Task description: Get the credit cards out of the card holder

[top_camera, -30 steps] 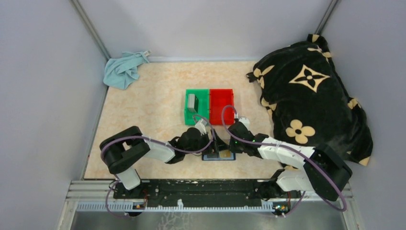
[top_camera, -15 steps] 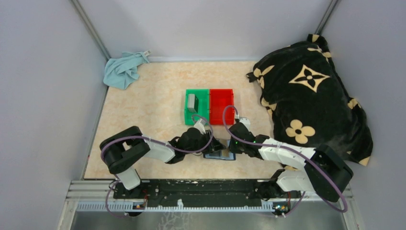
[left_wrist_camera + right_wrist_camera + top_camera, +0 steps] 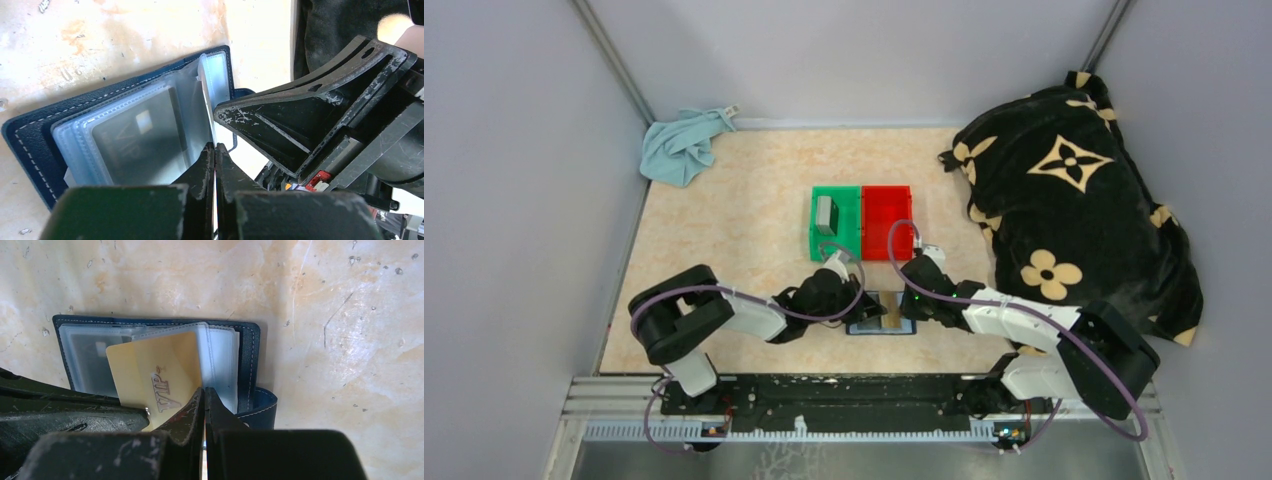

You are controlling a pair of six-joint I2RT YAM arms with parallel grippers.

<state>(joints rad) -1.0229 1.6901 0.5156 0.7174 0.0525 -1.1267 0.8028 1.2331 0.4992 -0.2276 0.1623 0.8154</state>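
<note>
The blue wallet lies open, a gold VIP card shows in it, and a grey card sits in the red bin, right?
No. The top view shows the grey card in the green bin, not the red bin. The rest is right.

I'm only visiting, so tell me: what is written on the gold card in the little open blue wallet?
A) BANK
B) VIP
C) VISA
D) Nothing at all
B: the right wrist view shows the letters VIP printed on the gold card, which lies over the clear sleeves of the blue wallet.
</note>
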